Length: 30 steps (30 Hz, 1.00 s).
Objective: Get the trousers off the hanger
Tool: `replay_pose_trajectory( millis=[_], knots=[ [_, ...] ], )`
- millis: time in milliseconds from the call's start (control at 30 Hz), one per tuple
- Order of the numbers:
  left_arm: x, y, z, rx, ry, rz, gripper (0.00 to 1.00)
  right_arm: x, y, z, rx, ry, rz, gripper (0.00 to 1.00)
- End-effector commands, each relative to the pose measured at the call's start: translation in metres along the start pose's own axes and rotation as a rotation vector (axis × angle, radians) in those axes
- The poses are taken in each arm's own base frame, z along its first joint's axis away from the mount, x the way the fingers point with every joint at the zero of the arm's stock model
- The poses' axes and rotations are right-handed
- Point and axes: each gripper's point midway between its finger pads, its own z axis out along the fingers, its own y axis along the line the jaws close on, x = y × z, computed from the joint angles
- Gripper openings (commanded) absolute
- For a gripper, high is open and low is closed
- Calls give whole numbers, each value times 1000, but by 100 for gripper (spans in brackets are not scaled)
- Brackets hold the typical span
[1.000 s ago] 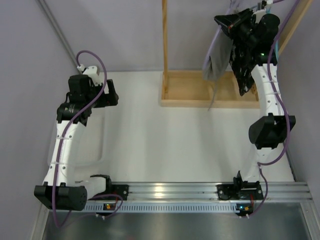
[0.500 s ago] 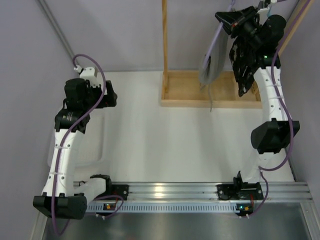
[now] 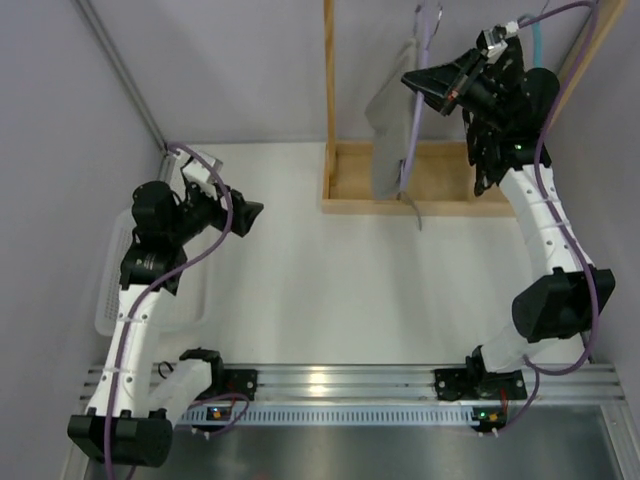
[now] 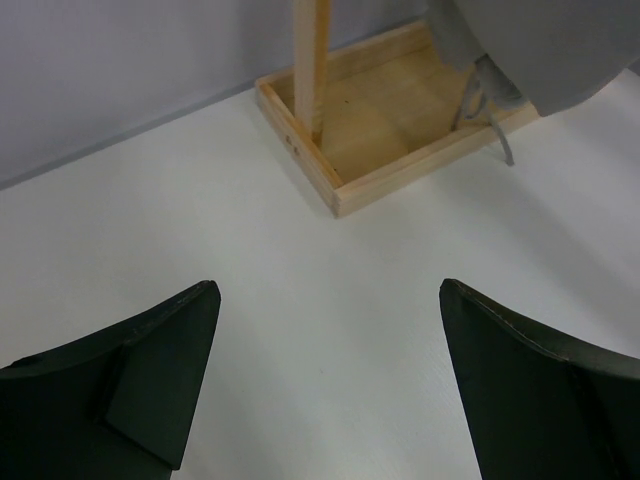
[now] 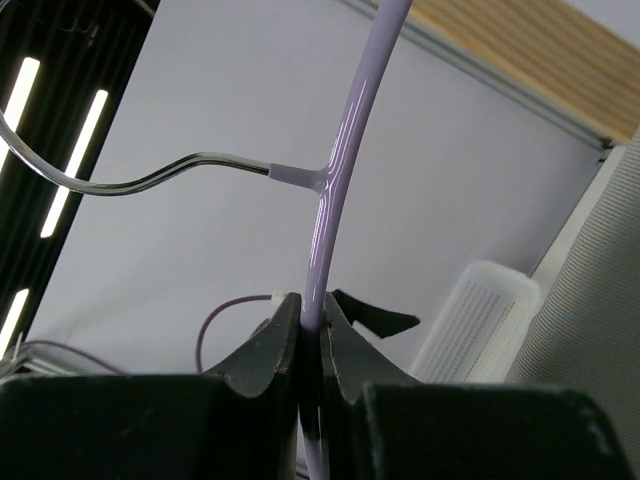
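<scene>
Right pincer [image 5: 311, 312] clamps hanger [image 5: 345, 150]; left pincer [image 4: 328, 300] agape; trousers [image 4: 540, 40] partly cut off.

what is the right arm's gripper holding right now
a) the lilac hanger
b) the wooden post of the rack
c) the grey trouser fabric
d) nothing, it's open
A: in the right wrist view, the right gripper has its fingers shut on the thin bar of the lilac hanger, just below where the metal hook branches off.

Overhead plus wrist close-ups, stand [image 3: 328, 100] shared
</scene>
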Motion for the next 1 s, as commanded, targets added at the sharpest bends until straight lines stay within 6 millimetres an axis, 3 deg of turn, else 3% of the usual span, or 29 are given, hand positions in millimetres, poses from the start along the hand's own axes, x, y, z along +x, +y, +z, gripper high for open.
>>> replay_pose_trajectory(
  millis=[0, 33, 67, 100, 167, 200, 233, 300, 333, 400, 433, 467, 500, 733, 767, 800, 967],
  knots=[
    [-9, -33, 5, 190, -113, 149, 97, 42, 87, -25, -227, 81, -176, 0],
    [-5, -43, 8, 224, -120, 225, 97, 53, 94, -30, -260, 106, -195, 0],
    [-6, -48, 10, 228, -144, 277, 97, 62, 85, -32, -253, 120, -164, 0],
    [-4, -52, 13, 233, -155, 315, 97, 73, 97, -38, -273, 131, -166, 0],
    [6, -70, 24, 271, -171, 399, 98, 81, 91, -41, -251, 134, -143, 0],
    [8, -76, 31, 286, -186, 427, 98, 86, 98, -45, -255, 134, -168, 0],
    [1, -93, 34, 320, -232, 464, 98, 87, 96, -46, -239, 133, -163, 0],
    [-7, -106, 44, 321, -288, 495, 99, 91, 93, -50, -201, 128, -154, 0],
    [-9, -125, 46, 359, -315, 504, 99, 91, 93, -51, -189, 117, -155, 0],
    [-23, -142, 49, 355, -387, 514, 99, 93, 91, -55, -154, 98, -162, 0],
    [-24, -165, 49, 405, -414, 515, 99, 91, 90, -55, -139, 74, -164, 0],
    [-26, -176, 49, 417, -432, 513, 99, 91, 86, -56, -121, 68, -174, 0],
    [-33, -195, 50, 434, -466, 502, 99, 92, 84, -58, -96, 57, -159, 0],
    [-63, -267, 47, 542, -540, 375, 99, 94, 76, -59, -47, 52, -166, 0],
    [-59, -272, 59, 541, -518, 357, 99, 94, 76, -58, -48, 57, -173, 0],
    [-74, -274, 59, 531, -544, 333, 99, 95, 75, -57, -45, 63, -175, 0],
    [-93, -273, 77, 464, -579, 324, 95, 98, 76, -58, -36, 80, -180, 0]
  ],
)
